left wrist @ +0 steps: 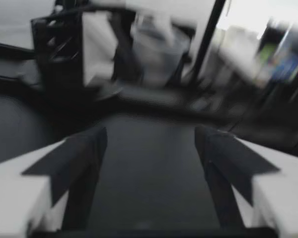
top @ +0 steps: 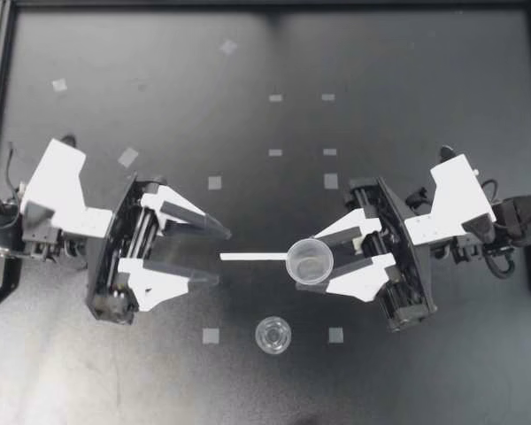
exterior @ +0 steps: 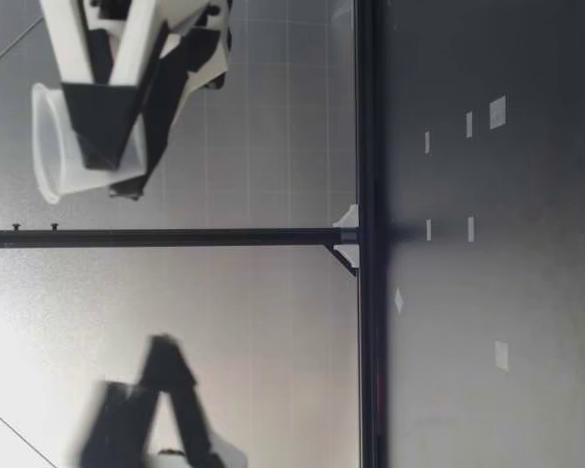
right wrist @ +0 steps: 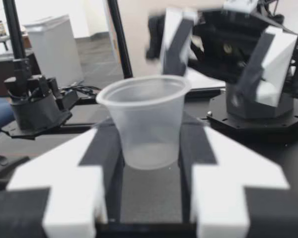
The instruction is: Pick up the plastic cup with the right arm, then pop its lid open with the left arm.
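Note:
My right gripper is shut on a translucent plastic cup, held upright well above the table. In the right wrist view the cup sits between the two fingers, empty as far as I can see. My left gripper stands open facing the cup, a short way from it, with nothing between its fingers. A second small clear cup stands on the table, in front of the two grippers. A white strip lies on the table between the grippers. In the low view the held cup hangs high, and my left gripper is blurred.
Small pale tape squares dot the black table. A black frame rail runs along the table's edges. Beyond the table stands a white bin.

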